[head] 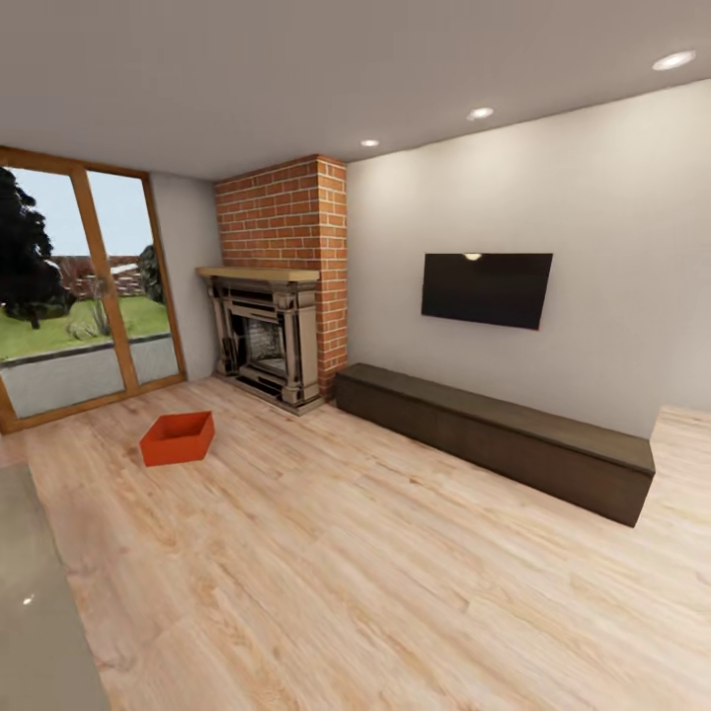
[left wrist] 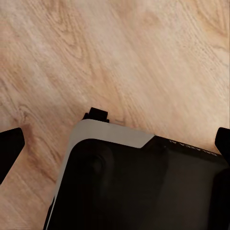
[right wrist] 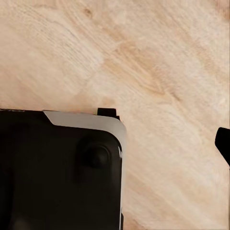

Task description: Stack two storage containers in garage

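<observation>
Task barely started. One storage container lay on living room wood-plank floor, near fireplace, well apart from bench. Second container not located. Left gripper spread wide, empty. Right gripper state: open, empty. Transport to garage and stacking outstanding.

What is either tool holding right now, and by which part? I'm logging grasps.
Nothing: the one storage container in view sits untouched on the wood floor.
</observation>
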Available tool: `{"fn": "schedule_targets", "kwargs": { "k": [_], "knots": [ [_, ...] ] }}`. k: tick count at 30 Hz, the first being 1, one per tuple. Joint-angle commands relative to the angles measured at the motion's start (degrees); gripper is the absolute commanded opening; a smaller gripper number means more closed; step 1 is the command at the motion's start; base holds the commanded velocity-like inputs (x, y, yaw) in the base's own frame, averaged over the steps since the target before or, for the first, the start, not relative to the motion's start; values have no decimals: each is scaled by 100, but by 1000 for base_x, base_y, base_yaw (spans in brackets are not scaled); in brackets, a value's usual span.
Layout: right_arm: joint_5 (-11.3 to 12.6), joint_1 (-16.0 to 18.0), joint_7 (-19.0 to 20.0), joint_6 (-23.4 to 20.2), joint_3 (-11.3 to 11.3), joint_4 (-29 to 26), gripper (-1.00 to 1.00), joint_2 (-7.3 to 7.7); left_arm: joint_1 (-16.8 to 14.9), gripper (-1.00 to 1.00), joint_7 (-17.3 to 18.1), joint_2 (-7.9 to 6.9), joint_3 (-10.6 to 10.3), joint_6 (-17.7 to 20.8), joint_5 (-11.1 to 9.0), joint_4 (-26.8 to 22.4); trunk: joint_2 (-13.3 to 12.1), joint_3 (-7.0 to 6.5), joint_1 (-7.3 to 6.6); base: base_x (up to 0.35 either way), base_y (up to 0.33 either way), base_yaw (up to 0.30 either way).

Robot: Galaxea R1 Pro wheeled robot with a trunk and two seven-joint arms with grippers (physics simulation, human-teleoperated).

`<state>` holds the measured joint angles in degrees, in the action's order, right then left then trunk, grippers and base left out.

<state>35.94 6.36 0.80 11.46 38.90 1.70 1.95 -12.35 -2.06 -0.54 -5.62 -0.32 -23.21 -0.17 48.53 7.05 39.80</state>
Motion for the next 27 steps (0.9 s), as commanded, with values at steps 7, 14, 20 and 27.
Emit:
{"fn": "schedule_targets", "kwargs": {
  "k": [7, 14, 20, 27],
  "knots": [
    [45, 5, 8, 26, 47, 14, 100, -7, -4, 100, -14, 1, -49, -3, -44, -1, 6, 9, 4, 323, 0, 267],
    [45, 5, 8, 27, 46, 14, 100, -4, -4, 100, -14, 1, -48, -3, -48, -1, 6, 9, 4, 323, 0, 267],
    [45, 5, 8, 27, 44, 14, 100, -3, -4, 100, -14, 1, -48, -3, -46, -1, 6, 9, 4, 323, 0, 267],
    [45, 5, 8, 29, 44, 14, 100, -2, -4, 100, -14, 1, -48, -3, -45, -1, 6, 9, 4, 323, 0, 267]
  ]
}}
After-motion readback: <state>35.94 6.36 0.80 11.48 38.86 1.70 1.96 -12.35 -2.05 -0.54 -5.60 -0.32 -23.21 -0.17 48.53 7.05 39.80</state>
